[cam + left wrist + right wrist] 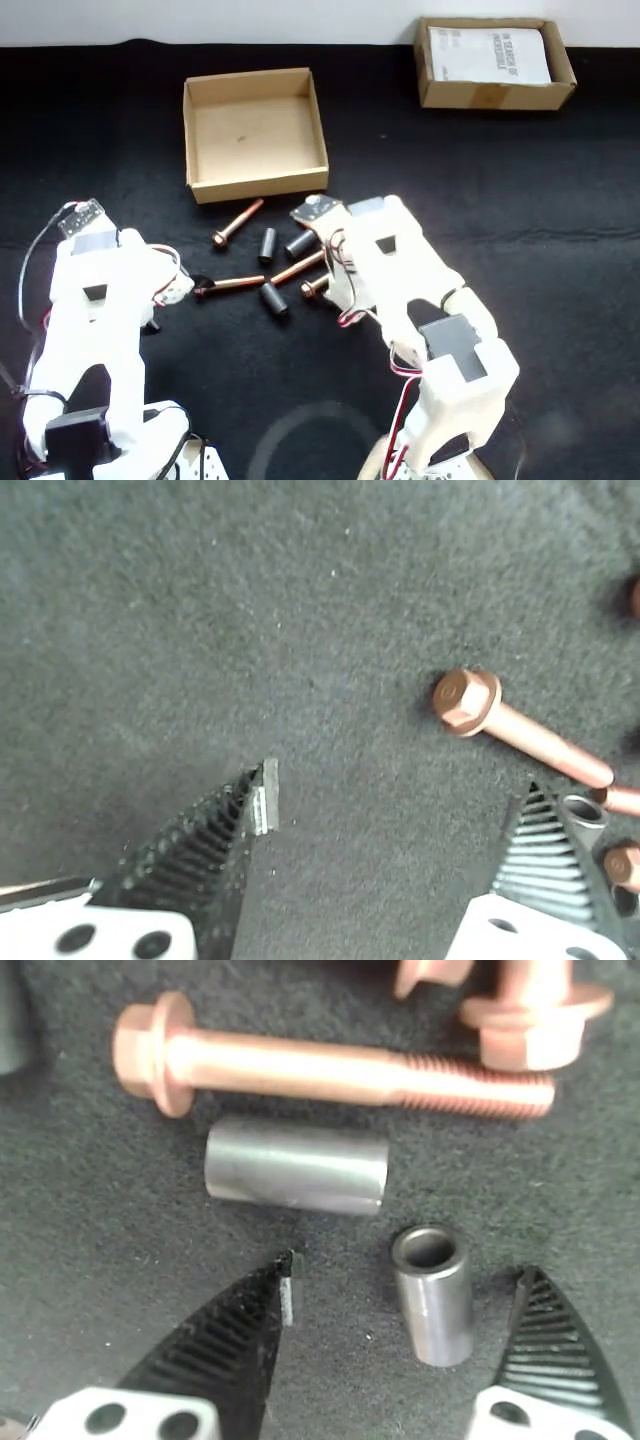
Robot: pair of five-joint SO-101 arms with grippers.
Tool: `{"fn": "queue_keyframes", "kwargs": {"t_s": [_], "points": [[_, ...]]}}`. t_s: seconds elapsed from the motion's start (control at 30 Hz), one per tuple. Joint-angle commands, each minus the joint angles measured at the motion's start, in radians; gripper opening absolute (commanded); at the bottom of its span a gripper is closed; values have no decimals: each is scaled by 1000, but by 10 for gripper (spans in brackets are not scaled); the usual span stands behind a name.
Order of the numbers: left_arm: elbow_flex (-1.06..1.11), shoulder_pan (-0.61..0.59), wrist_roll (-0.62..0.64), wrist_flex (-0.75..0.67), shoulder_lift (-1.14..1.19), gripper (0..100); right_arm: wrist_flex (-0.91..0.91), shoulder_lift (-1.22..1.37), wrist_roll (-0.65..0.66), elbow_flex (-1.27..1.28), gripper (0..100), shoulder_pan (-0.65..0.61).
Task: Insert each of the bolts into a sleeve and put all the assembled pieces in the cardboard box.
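Observation:
Several copper bolts and three dark metal sleeves lie loose in front of the open cardboard box [255, 130]. My right gripper [408, 1285] is open just above the cloth, with a short sleeve [432, 1305] lying between its fingers, untouched. Beyond that sleeve lie a second sleeve [297, 1165] on its side and a bolt [320, 1065]. My left gripper [400, 790] is open too and holds nothing. A bolt [520, 730] lies just past its fingertips, head toward the gap. In the high view the left gripper [185, 288] sits at the head of that bolt [230, 285].
A second cardboard box [495, 62] holding a printed sheet stands at the back right. The table is covered in black cloth [520, 230], bare to the right of the arms. Another bolt [237, 222] lies close to the open box's front wall.

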Motion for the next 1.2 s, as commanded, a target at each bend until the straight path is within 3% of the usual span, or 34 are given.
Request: {"fn": "queue_keyframes", "kwargs": {"t_s": [0.0,0.07,0.3,0.83,1.17], "points": [[10,-5,6,-41,-30,351,-27,-1,9,44,310,-5],[22,-5,6,-58,-30,351,-30,-1,9,54,296,-7],[39,-7,6,-89,-28,351,-54,-1,6,56,76,-7],[45,-5,2,-89,-24,351,-25,-10,6,45,7,1],[133,56,2,-215,-31,351,203,-10,5,-265,7,79]]}}
